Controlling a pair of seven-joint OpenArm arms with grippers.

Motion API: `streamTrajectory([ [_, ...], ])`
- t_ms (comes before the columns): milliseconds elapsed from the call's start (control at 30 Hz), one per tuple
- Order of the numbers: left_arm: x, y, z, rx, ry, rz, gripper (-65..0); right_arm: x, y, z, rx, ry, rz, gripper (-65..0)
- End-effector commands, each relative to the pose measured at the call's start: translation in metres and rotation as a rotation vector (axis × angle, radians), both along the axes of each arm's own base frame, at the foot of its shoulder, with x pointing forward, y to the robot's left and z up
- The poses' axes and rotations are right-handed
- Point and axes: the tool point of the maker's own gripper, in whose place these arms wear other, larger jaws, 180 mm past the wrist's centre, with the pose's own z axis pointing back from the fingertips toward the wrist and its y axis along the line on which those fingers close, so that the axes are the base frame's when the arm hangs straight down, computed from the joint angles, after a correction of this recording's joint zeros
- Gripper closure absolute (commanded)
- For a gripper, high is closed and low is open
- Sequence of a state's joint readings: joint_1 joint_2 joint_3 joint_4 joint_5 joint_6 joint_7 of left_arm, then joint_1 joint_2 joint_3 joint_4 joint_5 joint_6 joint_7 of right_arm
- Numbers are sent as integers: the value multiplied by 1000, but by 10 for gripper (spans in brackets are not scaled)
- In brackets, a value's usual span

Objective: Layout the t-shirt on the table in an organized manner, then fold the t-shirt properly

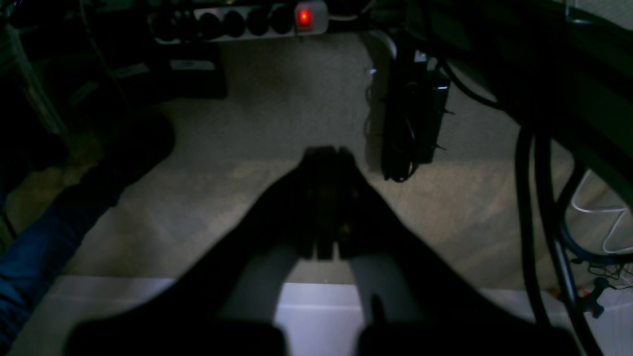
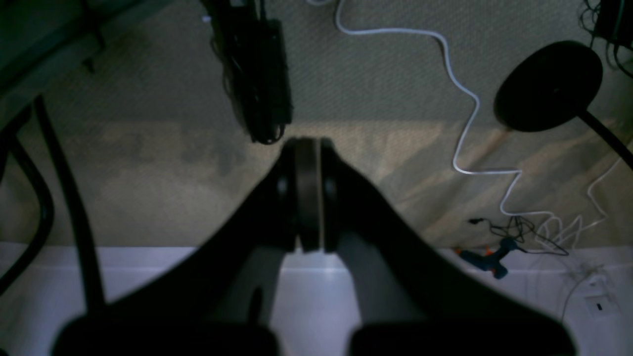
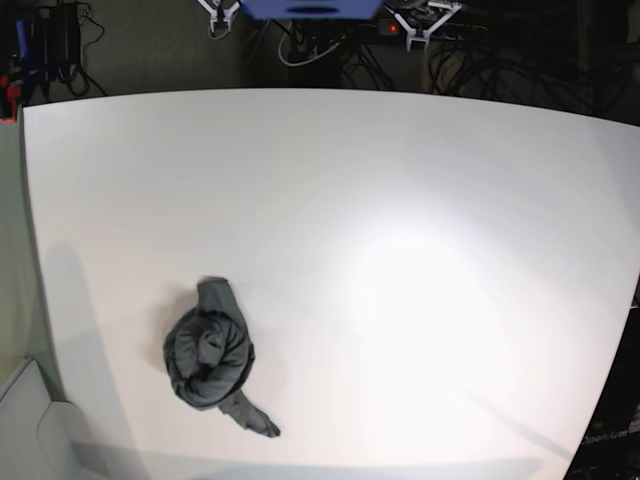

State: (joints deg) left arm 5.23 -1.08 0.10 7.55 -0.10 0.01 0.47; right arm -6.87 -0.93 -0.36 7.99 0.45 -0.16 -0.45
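While the t-shirt (image 3: pixel 212 356) sits bunched in a heap, both arms hang clear of it.
It lies on the table's (image 3: pixel 400 250) near-left part in the base view; left gripper (image 1: pixel 326 153) and right gripper (image 2: pixel 307 148) are both closed, empty, over carpeted floor.

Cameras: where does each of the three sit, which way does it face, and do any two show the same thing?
Left wrist: rides the left arm, faces the carpet beyond the table edge; the left gripper, jaws shut and empty, fills the middle.
Right wrist: rides the right arm, also facing the floor; the right gripper, jaws shut and empty, shows.
Base: overhead, looking down at the table and the crumpled t-shirt; both grippers show at the top edge.
Shared: both wrist views catch the same black box on the carpet; neither shows the t-shirt.
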Motion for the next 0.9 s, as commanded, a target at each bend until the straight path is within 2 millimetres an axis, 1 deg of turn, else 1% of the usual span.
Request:
streamTrajectory([
  [0, -3, 2, 0, 6, 4, 0, -2, -3, 1, 0, 8, 4, 0, 0],
  [233, -4, 2, 0, 6, 7, 0, -2, -2, 1, 0, 8, -3, 0, 0],
  [300, -5, 3, 0, 7, 8, 0, -2, -1, -4, 0, 0, -5, 1, 0],
  [433, -14, 3, 0, 7, 19, 0, -2, -3, -9, 0, -7, -2, 2, 0],
  [467, -14, 3, 0, 7, 19, 0, -2, -9, -12, 1, -12, 6, 3, 0],
  [500, -20, 3, 0, 7, 27, 0, -2, -11, -17, 1, -20, 9, 5, 0],
  [567, -34, 4, 1, 8, 44, -1, -2, -8, -23, 2, -29, -16, 7, 0],
  [600, -37, 11, 2, 18, 45, -2, -2, -10, -24, 4, -32, -26, 8, 0],
  [633, -34, 15, 2, 25, 34, -4, -2, -9, -25, 6, -32, -46, 11, 0],
  [667, -33, 16, 3, 25, 30, -5, -2, -7, -26, 9, -35, -69, 14, 0],
  [767, -39, 18, 6, 25, 9, -9, -2, -13, -29, 18, -41, -110, 19, 0],
  [833, -42, 28, 11, 38, -15, -18, -2, -15, -37, 25, -53, -138, 28, 0],
  [867, -43, 30, 14, 40, -32, -22, -2, -19, -36, 29, -46, -148, 30, 0],
])
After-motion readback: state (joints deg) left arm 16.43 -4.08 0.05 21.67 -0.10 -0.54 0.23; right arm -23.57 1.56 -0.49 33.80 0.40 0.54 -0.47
